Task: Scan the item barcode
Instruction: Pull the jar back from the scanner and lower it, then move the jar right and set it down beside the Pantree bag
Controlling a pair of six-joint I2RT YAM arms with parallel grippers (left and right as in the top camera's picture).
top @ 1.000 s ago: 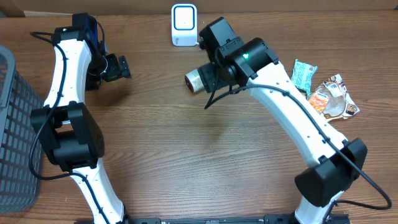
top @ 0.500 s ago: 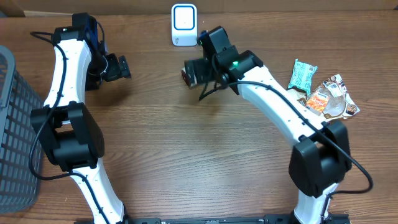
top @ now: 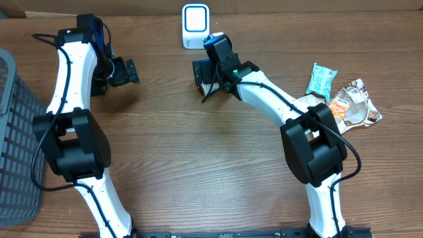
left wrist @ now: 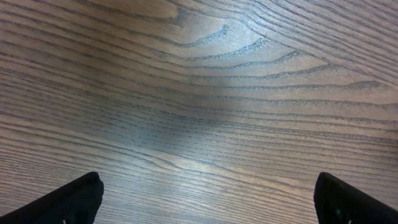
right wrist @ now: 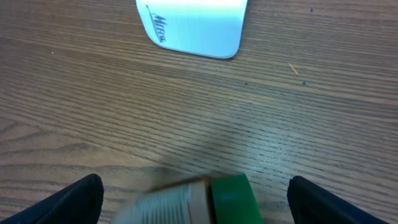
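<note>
The right claw has carried the bottle toward 12 o'clock, up to the white scanner, and its jaws have since spread wide. The green-capped bottle shows blurred between them, apart from both fingers. Treat it as released, just at 6 o'clock of the scanner. You cannot confirm that the barcode faces the scanner. The left claw hangs open and empty at 10 o'clock.

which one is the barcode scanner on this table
Look to the far edge of the wooden table, near its middle. The scanner stands there. It is the only upright white box with a pale blue face; the snack packets lie flat at the right.
</note>
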